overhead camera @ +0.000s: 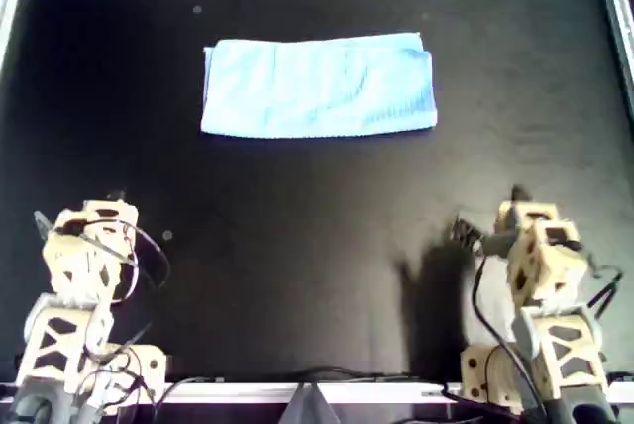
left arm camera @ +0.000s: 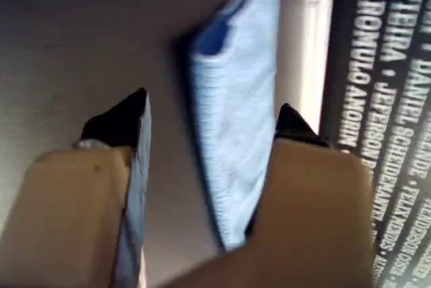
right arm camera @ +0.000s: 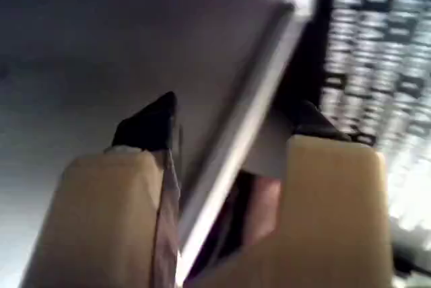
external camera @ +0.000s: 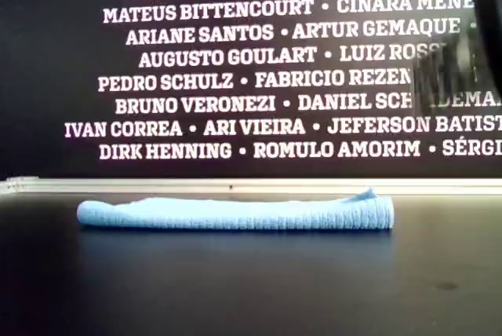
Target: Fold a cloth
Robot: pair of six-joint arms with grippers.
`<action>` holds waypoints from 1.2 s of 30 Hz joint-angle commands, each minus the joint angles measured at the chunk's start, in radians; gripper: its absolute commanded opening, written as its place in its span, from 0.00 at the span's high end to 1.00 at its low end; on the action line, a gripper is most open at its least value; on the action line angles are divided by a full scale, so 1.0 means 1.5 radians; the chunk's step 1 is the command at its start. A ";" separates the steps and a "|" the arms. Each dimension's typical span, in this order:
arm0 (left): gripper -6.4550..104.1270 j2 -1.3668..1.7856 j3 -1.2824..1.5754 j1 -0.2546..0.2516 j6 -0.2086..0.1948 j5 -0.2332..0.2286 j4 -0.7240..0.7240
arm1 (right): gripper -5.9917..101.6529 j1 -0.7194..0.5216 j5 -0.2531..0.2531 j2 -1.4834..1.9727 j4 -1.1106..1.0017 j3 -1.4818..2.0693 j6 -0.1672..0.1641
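The cloth (overhead camera: pixel 319 85) lies folded once, a flat band; both grippers stand wide and empty, well apart from it. For the second fold, I judge, the left gripper (left arm camera: pixel 212 116) and right gripper (right arm camera: pixel 232 123) should pinch one short end's corners together; carry it squarely across.

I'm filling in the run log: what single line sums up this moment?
cloth: folded into a strip, lying flat on the black table | left end effector: open, empty | right end effector: open, empty | both arms apart from cloth

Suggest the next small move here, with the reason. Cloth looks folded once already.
Probably reach the left gripper forward toward one short end of the cloth. The cloth lies as a folded rectangle far from both arms, nothing grips it, and the left gripper's jaws stand open with the cloth ahead. The right gripper faces the table's rim, not the cloth.
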 commanded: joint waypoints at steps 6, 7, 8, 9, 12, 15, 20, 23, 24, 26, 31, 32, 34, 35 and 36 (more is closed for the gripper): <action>0.35 0.044 0.036 0.004 0.002 0.004 -0.017 | 0.32 0.008 -0.008 0.011 -0.032 0.008 -0.008; 0.35 0.044 0.035 0.004 0.001 0.004 -0.017 | 0.32 0.009 -0.008 0.004 -0.032 -0.001 -0.008; 0.35 0.042 0.029 0.003 0.001 0.004 -0.017 | 0.32 0.010 -0.009 0.003 -0.032 -0.015 -0.009; 0.35 0.041 0.025 0.003 0.001 0.004 -0.017 | 0.32 0.010 -0.010 -0.003 -0.032 -0.035 -0.009; 0.34 0.026 0.012 0.003 0.001 0.005 -0.017 | 0.32 0.009 -0.029 -0.097 -0.030 -0.110 -0.010; 0.34 -0.055 -0.041 0.003 -0.001 0.005 -0.015 | 0.32 0.008 -0.046 -0.299 -0.031 -0.219 -0.009; 0.27 -0.338 -0.206 0.003 -0.002 0.005 -0.017 | 0.31 0.009 -0.065 -0.656 -0.032 -0.434 -0.009; 0.11 -0.494 -0.323 -0.010 -0.002 0.005 -0.018 | 0.26 0.009 -0.070 -0.799 -0.032 -0.543 -0.008; 0.06 -0.539 -0.360 -0.022 -0.002 0.005 -0.018 | 0.23 0.010 -0.070 -0.838 -0.032 -0.578 -0.008; 0.01 -0.623 -0.423 -0.052 -0.002 0.005 -0.018 | 0.19 0.011 -0.070 -0.900 -0.032 -0.640 -0.009; 0.07 -0.791 -0.565 -0.106 -0.001 0.004 -0.024 | 0.15 0.050 -0.069 -0.991 -0.032 -0.728 0.002; 0.07 -0.819 -0.586 -0.109 -0.001 0.004 -0.024 | 0.15 0.059 -0.058 -1.004 -0.032 -0.740 0.003; 0.06 -0.865 -0.626 -0.109 -0.001 0.004 -0.025 | 0.15 0.070 -0.058 -1.018 -0.032 -0.764 0.003; 0.06 -0.887 -0.645 -0.109 -0.001 0.004 -0.025 | 0.15 0.073 -0.066 -1.023 -0.032 -0.773 -0.002; 0.06 -0.909 -0.666 -0.109 -0.001 0.003 -0.025 | 0.15 0.076 -0.067 -1.029 -0.032 -0.783 -0.002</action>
